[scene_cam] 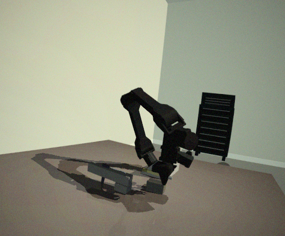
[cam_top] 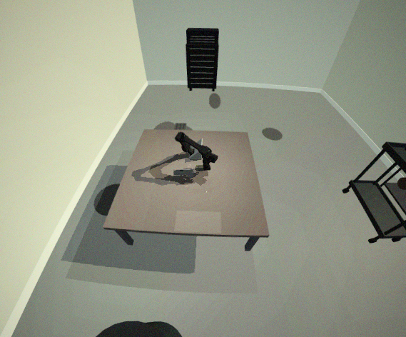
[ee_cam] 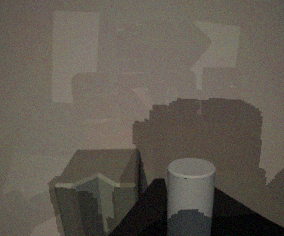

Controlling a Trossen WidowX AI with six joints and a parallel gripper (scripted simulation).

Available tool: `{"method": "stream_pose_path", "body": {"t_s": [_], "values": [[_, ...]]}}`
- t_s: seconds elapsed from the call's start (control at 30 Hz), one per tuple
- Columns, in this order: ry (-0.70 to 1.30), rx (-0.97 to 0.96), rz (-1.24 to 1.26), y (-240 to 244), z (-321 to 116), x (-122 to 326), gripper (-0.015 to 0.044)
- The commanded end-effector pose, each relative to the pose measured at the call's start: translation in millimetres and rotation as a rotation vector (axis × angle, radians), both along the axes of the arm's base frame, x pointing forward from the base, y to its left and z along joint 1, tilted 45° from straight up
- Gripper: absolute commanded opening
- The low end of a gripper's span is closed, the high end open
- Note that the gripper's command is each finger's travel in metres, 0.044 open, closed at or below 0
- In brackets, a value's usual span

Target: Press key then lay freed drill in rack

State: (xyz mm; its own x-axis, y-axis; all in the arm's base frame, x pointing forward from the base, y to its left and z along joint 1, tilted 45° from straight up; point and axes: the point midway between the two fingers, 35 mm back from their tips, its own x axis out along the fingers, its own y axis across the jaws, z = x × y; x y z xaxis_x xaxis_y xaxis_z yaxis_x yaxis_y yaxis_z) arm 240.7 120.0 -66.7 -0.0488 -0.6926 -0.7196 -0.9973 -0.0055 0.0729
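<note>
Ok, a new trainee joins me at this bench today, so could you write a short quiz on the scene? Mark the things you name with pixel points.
1. True or false: the gripper [cam_top: 206,167] [scene_cam: 164,183] [ee_cam: 175,187] has nothing between its fingers.
2. In the wrist view, the notched block [scene_cam: 155,187] [ee_cam: 107,161] stands on which side of the pale cylinder [ee_cam: 191,187]? a) left b) right c) directly above
3. Fill in: the tall black cabinet [cam_top: 202,58] [scene_cam: 215,123] stands on the ____, not on the table [cam_top: 228,203] [scene_cam: 213,203].

Key: 1 false; 2 a; 3 floor
</note>
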Motion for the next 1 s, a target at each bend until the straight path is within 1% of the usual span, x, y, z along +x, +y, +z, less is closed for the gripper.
{"method": "stream_pose_path", "body": {"t_s": [0.0,0.63,0.97], "values": [[-0.004,0.004,-0.002,2.3,-0.1,-7.1,0.0],[-0.002,0.005,-0.002,11.8,-0.6,-38.9,0.0],[-0.003,0.005,-0.002,-0.5,-13.9,-38.3,0.0]]}}
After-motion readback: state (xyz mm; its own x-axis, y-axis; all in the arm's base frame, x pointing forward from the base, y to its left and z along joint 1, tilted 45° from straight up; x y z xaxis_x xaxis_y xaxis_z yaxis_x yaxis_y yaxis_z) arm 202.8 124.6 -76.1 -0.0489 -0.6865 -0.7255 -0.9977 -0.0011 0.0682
